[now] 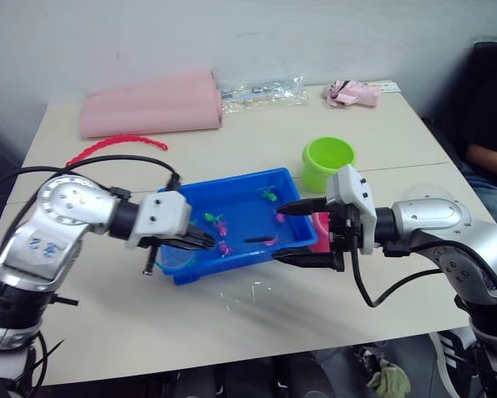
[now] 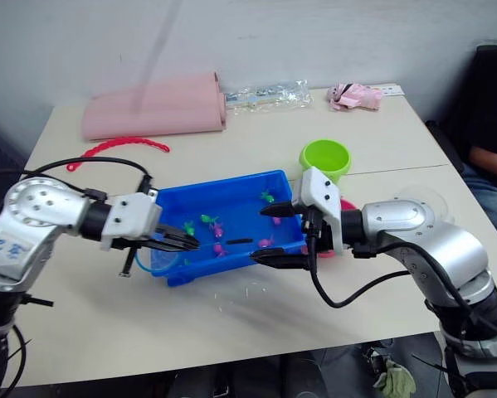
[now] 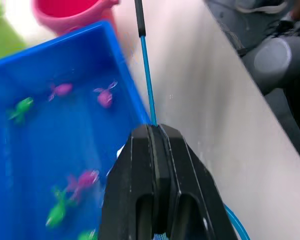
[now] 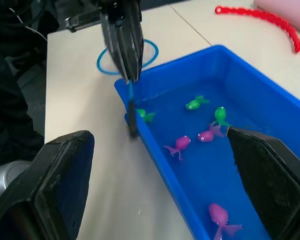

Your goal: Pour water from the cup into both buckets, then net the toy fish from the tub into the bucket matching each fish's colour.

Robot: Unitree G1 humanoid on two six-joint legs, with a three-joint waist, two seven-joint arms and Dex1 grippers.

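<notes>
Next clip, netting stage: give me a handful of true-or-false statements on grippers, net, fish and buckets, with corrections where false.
1. The left gripper is shut on the net. True.
2. The right gripper is shut on a fish. False: it is open, holding nothing.
3. Green and pink fish lie in the blue tub. True.
4. The net's hoop is inside the tub. False: it hangs outside the tub, behind the left gripper.
5. The green bucket lies tipped over. False: it stands upright.
</notes>
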